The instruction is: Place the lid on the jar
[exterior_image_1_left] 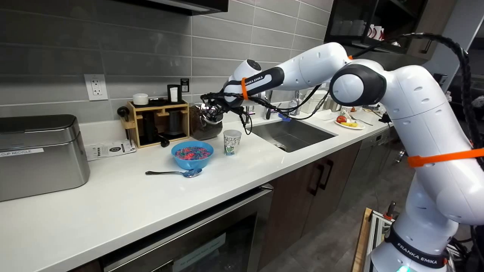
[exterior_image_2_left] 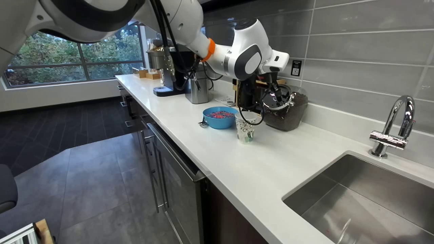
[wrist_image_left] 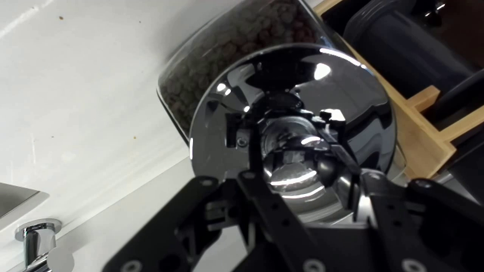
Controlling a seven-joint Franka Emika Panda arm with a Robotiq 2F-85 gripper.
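My black two-finger gripper (wrist_image_left: 292, 145) clasps the round shiny metal lid (wrist_image_left: 332, 90) by its knob (wrist_image_left: 295, 166), the lid tilted at the top of the clear dark-filled jar (exterior_image_2_left: 286, 120), touching or not I cannot tell, with the jar standing on the white counter (exterior_image_1_left: 113, 211) just beside the light wooden rack (wrist_image_left: 421, 147).

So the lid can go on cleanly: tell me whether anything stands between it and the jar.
Nothing visible does. In the wrist view, the lid overlaps the jar, with no other object showing between them. Whether they touch, I cannot tell.
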